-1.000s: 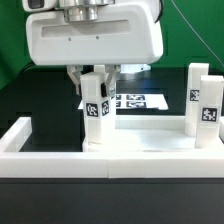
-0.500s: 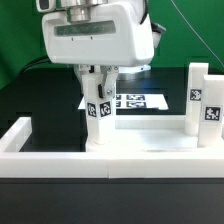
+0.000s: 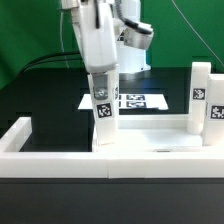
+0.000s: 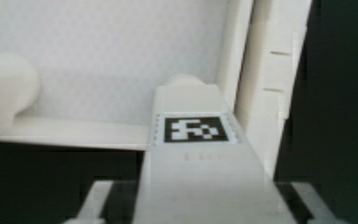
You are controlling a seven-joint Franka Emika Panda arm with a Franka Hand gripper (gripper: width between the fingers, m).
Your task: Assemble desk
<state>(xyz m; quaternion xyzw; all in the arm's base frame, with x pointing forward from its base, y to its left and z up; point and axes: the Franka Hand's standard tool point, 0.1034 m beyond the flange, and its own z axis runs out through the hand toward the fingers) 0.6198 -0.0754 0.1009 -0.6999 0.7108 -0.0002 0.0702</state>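
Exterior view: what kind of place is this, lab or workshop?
Likely a robot lab bench: black table fenced by a low white border wall, a marker board lying flat, and a green backdrop behind.

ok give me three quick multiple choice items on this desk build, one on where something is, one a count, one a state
1. Where is the leg post in the gripper?
A. standing on the tabletop
B. lying on the marker board
C. outside the border wall

2. How many leg posts stand at the exterior view's right?
A. none
B. two
C. four

3. How is the gripped leg post oriented?
A. lying flat
B. upside down in mid air
C. upright

Answers: 1 A, its base meets the tabletop's corner at the exterior view's left. 2 B, two tagged leg posts stand there. 3 C, it stands vertical between the fingers.
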